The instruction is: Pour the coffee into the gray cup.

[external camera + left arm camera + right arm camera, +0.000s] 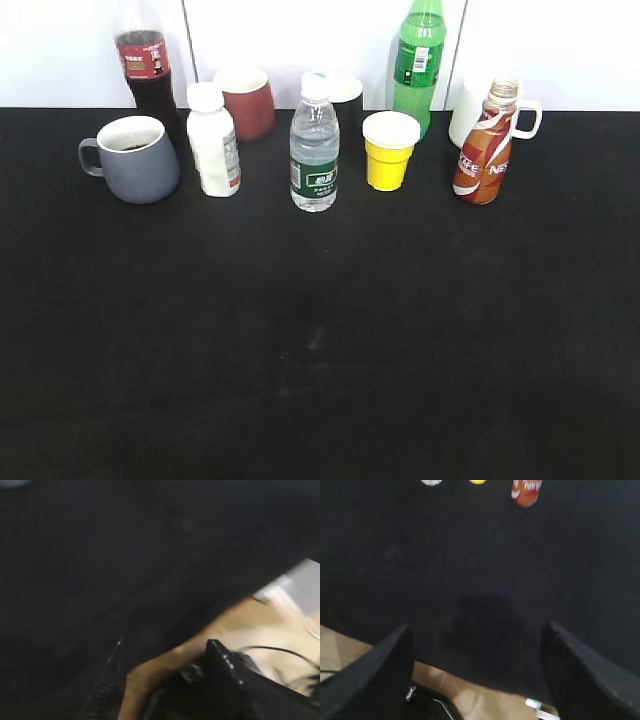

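A gray cup [130, 160], a yellow cup [389, 151], a dark red cup [246, 102] and a green bottle [419, 62] are being shown on a black table [320, 350]; red-brown with white lettering is being worn by the coffee bottle [486, 147].

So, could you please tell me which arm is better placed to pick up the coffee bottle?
Probably the right: the coffee bottle stands far right, and the open right gripper already faces it.

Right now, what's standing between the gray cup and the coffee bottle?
In the exterior view, between the gray cup and the coffee bottle stand a white bottle, a water bottle and a yellow cup.
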`<state>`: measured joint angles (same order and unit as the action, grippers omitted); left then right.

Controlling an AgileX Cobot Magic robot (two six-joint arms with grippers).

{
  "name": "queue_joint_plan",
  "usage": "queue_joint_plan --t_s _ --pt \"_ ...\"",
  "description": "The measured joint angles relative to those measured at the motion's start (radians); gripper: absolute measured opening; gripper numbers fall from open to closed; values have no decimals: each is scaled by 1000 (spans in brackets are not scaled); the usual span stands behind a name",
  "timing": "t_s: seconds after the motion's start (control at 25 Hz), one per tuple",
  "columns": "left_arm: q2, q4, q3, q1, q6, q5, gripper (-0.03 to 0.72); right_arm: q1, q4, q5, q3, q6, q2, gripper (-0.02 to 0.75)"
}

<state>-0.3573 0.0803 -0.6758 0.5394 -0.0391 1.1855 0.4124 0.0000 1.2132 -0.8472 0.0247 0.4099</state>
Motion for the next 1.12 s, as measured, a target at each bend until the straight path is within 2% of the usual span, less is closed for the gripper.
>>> queue_joint_plan --t_s 0.08,0.2,0.28,0.44,0.6,0.8,1.12 --pt "81 -80 54 0 -20 0 390 0 0 0 131 1 -136 588" --pt "94 -138 106 0 -20 -43 390 0 -16 5 288 1 -251 588" --pt "94 -142 149 0 -20 -105 391 0 -29 -1 300 2 -259 588" --pt "94 -140 151 0 -17 -114 394 0 -37 -48 306 2 -260 588" --pt "94 -87 151 0 56 -115 403 0 -38 -146 343 8 -260 588" --pt "94 -80 151 0 58 -115 409 0 -37 -151 345 10 -260 588" --pt "94 -80 151 0 58 -115 369 0 -37 -155 345 11 -260 588"
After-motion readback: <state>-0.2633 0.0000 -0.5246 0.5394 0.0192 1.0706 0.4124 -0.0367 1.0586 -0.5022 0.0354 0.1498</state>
